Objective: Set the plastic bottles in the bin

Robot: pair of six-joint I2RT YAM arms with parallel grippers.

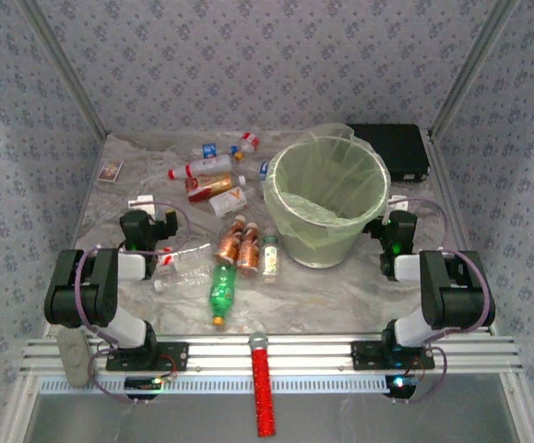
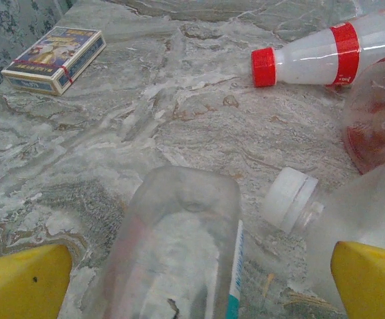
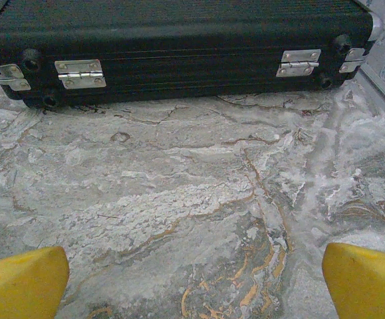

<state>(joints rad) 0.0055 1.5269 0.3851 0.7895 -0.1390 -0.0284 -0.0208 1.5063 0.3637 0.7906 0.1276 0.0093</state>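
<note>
Lying on the table (image 1: 340, 295) beside the bin (image 1: 317, 242), the plastic bottles (image 1: 234, 242) I can see are not in it yet, and the left gripper (image 2: 195, 286) and right gripper (image 3: 192, 279) are spread wide, holding nothing.

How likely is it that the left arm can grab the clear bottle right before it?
Probably yes. The left gripper stands open with the clear bottle lying between its fingers, nothing on top. A white-capped bottle lies close beside it and might get nudged.
</note>
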